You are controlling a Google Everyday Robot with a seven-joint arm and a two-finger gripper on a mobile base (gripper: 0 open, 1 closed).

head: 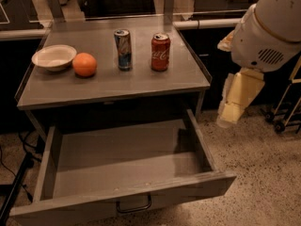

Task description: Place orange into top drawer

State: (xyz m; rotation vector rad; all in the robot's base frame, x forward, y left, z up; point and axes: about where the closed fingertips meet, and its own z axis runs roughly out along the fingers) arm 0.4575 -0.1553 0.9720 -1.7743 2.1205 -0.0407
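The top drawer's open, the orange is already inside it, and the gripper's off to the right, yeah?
No: the camera view shows the orange on the tabletop beside the white bowl. The top drawer is open and the gripper is off to the right.

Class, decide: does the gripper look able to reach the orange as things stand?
Probably yes. The orange lies uncovered on the cabinet top; the gripper hangs to the right, beyond the red can and blue can, which it must clear.
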